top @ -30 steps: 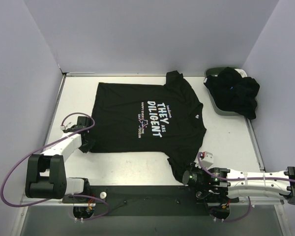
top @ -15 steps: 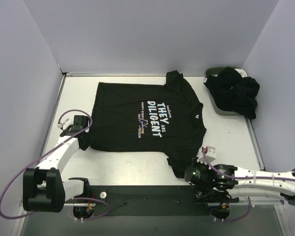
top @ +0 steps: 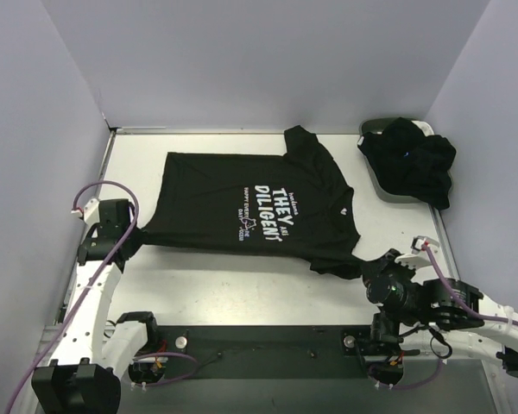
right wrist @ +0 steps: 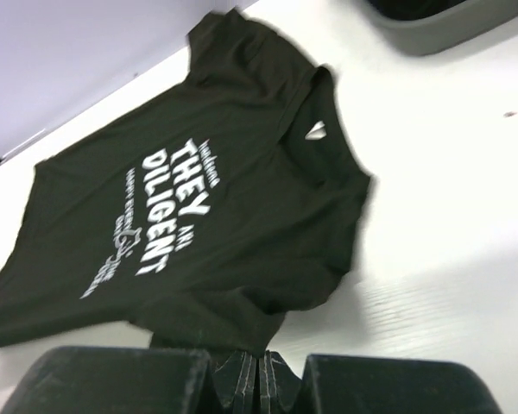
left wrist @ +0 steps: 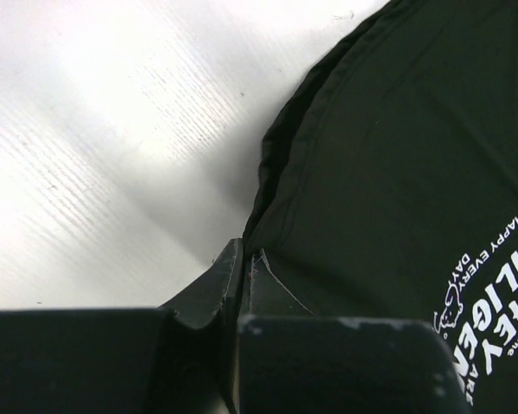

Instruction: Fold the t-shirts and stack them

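Observation:
A black t-shirt [top: 250, 203] with white lettering lies spread over the middle of the table, its near edge raised. My left gripper [top: 134, 239] is shut on the near-left hem corner. In the left wrist view the jaws [left wrist: 244, 259] pinch the cloth [left wrist: 397, 172] at its edge. My right gripper [top: 368, 272] is shut on the near-right sleeve. The right wrist view shows the shirt [right wrist: 224, 198] held by the closed fingertips [right wrist: 259, 360]. More black t-shirts [top: 414, 159] are heaped at the back right.
A dark oval basket [top: 373, 129] at the back right holds the black heap, which spills over its rim; its edge shows in the right wrist view [right wrist: 449, 21]. Grey walls close off the left, back and right. A dark strip with the arm bases [top: 268, 345] runs along the near edge.
The left gripper closed on the hem corner and drew back to the left. The right arm swung right with the sleeve. The shirt's near edge lifted and stretched between the two grippers.

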Robot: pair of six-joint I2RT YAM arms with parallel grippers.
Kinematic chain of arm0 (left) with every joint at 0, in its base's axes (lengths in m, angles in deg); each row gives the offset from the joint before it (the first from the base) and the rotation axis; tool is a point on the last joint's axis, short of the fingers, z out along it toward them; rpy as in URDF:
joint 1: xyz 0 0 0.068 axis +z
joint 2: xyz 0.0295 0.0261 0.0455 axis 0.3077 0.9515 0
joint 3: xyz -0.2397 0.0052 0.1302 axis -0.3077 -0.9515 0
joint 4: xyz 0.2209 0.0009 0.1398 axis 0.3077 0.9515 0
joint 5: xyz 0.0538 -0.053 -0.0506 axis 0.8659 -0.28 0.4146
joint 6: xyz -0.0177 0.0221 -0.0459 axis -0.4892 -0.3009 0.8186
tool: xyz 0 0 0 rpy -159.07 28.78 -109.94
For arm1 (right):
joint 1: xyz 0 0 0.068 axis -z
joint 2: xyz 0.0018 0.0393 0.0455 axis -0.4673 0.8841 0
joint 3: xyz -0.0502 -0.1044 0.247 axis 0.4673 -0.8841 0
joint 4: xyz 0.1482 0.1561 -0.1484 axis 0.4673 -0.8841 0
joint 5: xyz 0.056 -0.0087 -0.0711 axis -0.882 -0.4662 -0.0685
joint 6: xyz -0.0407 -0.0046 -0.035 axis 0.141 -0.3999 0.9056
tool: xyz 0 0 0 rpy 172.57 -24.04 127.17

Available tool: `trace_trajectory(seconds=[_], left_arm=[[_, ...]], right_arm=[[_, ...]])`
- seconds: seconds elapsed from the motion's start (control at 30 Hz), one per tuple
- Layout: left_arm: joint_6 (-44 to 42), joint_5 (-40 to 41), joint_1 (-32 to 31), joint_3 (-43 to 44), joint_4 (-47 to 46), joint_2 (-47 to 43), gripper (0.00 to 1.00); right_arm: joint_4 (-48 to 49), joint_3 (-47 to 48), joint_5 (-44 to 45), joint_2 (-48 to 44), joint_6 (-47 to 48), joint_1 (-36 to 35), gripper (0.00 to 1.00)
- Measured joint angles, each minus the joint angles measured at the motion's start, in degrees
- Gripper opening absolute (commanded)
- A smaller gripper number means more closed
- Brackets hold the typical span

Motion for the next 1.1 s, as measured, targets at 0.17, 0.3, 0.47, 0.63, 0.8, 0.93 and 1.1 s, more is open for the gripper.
trace_trajectory(seconds=[0.17, 0.3, 0.47, 0.63, 0.8, 0.93, 1.1], left_arm=[[-1.4, -1.8, 2.6, -1.1, 0.7, -1.1, 0.0], [-2.0, -3.6, 3.0, -2.7, 1.0, -1.5, 0.0], [-2.2, -5.0, 3.1, -3.3, 1.0, -1.5, 0.0], [-2.5, -6.2, 3.1, -3.3, 0.9, -0.7, 0.0], [-2.6, -7.1, 3.1, -2.8, 0.2, 2.2, 0.0], [-2.6, -7.5, 3.1, -1.4, -0.7, 5.0, 0.0], [-2.6, -8.2, 3.1, 0.6, -1.6, 7.8, 0.0]], right_arm=[[-8.1, 1.7, 2.8, -2.5, -3.3, 0.1, 0.0], [-11.3, 1.8, 3.4, -4.8, -5.2, 0.1, 0.0], [-13.1, 1.9, 4.2, -4.9, -6.2, 0.1, 0.0], [-13.0, 5.0, 6.2, -1.3, -5.3, 0.1, 0.0], [-11.1, 9.1, 8.9, 4.2, -2.1, 0.1, 0.0], [-6.4, 12.0, 10.6, 8.7, 3.7, 1.0, 0.0], [6.5, 12.6, 7.5, 13.7, 16.5, 7.5, 0.0]])
